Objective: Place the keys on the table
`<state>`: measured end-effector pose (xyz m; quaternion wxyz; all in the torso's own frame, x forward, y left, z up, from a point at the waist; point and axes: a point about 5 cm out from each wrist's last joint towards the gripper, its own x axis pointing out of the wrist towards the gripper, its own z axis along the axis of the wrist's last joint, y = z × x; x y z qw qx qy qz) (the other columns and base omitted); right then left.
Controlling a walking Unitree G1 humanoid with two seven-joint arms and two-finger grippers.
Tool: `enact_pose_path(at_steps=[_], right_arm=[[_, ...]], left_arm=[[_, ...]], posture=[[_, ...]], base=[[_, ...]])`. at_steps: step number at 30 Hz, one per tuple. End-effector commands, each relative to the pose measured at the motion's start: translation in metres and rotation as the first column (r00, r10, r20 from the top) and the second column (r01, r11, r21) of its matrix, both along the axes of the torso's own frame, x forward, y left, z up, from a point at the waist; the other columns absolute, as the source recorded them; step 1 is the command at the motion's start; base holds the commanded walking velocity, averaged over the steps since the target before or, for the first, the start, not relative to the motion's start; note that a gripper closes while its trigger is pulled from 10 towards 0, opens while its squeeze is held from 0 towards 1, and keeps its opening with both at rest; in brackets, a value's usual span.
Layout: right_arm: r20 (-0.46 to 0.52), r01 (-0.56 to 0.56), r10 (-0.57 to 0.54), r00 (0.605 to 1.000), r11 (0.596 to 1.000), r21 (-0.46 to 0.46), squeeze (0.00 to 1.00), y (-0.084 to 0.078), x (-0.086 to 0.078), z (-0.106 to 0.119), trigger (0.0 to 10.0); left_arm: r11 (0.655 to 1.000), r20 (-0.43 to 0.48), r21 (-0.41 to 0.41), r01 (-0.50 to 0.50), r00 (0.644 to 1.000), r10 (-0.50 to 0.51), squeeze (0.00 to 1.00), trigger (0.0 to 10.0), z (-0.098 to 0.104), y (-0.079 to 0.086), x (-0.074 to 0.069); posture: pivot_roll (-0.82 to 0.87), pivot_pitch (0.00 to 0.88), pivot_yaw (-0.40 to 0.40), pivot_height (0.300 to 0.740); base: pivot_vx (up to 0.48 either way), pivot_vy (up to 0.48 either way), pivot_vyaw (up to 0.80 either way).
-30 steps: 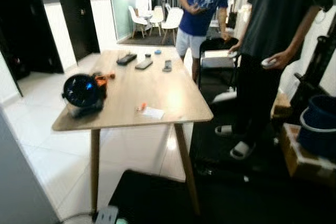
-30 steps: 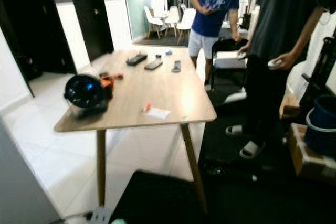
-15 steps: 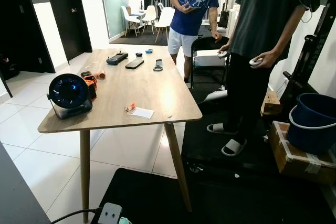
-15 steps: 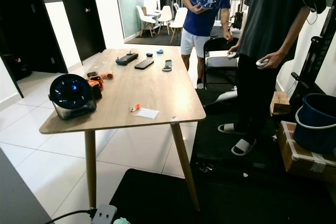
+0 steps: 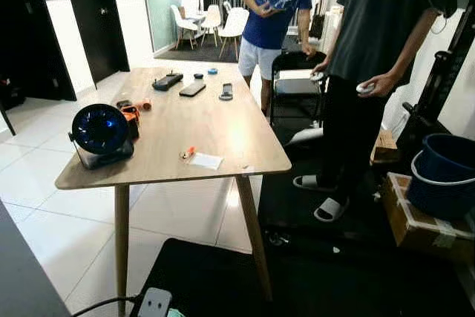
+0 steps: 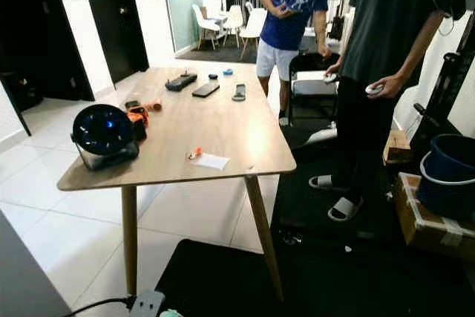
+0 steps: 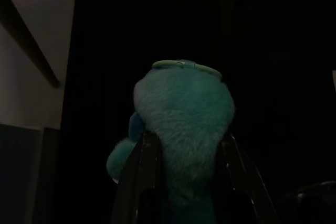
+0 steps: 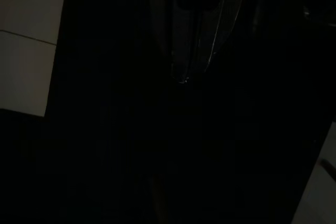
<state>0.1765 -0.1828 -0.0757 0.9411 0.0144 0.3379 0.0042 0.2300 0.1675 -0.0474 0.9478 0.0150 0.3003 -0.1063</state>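
Observation:
In the left wrist view, a fluffy teal keychain point(image 7: 184, 103) with a pale ring on its top sits between two black fingers point(image 7: 143, 153); my left gripper point(image 7: 186, 142) is shut on it, low over a black mat. A sliver of teal point(image 5: 172, 313) peeks in at the bottom edge of the eye views. Ahead of me and a little to the left stands the wooden table point(image 5: 230, 120), its near edge a step or so away. My right arm hangs idle, and the right wrist view is too dark to read.
On the table are a round black fan point(image 5: 100, 131), an orange gadget point(image 5: 132, 113), a white card point(image 5: 205, 160) and several phones and remotes point(image 5: 191, 89). Two people point(image 5: 371, 42) stand right of it. A blue bucket point(image 5: 445, 176) rests on a box; the pale thing with a cable is the camera on my left gripper.
The blur has cleared and the whole picture has shifted slightly, so the camera moved. The things on the table have stayed where they were.

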Motion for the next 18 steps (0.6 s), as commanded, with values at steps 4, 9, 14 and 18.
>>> enact_pose_path(at_steps=[4,9,14,18], right_arm=[[-0.009,-0.003,0.003,1.000,1.000,0.001,0.00,0.0006,-0.0027,-0.0014,10.0],[-0.011,-0.004,0.004,1.000,1.000,0.001,0.00,0.0005,-0.0033,-0.0016,10.0],[-0.013,-0.006,0.006,1.000,1.000,0.000,0.00,0.0005,-0.0035,-0.0018,10.0],[-0.014,-0.006,0.006,1.000,1.000,0.000,0.00,0.0004,-0.0032,-0.0018,10.0]], left_arm=[[1.000,-0.007,0.000,-0.010,1.000,0.010,0.00,10.0,-0.0006,0.0033,-0.0012],[1.000,-0.010,0.001,-0.011,1.000,0.011,0.00,10.0,-0.0008,0.0035,-0.0015],[1.000,-0.012,0.001,-0.014,1.000,0.014,0.00,10.0,-0.0010,0.0042,-0.0017],[1.000,-0.014,0.001,-0.015,1.000,0.015,0.00,10.0,-0.0013,0.0046,-0.0021]], posture=[[0.04,0.038,0.035,0.740],[0.04,0.041,0.034,0.740],[0.04,0.043,0.032,0.740],[0.04,0.043,0.032,0.740]], base=[[0.313,0.000,0.00],[0.301,0.000,0.00],[0.285,0.000,0.00],[0.280,0.000,0.00]])
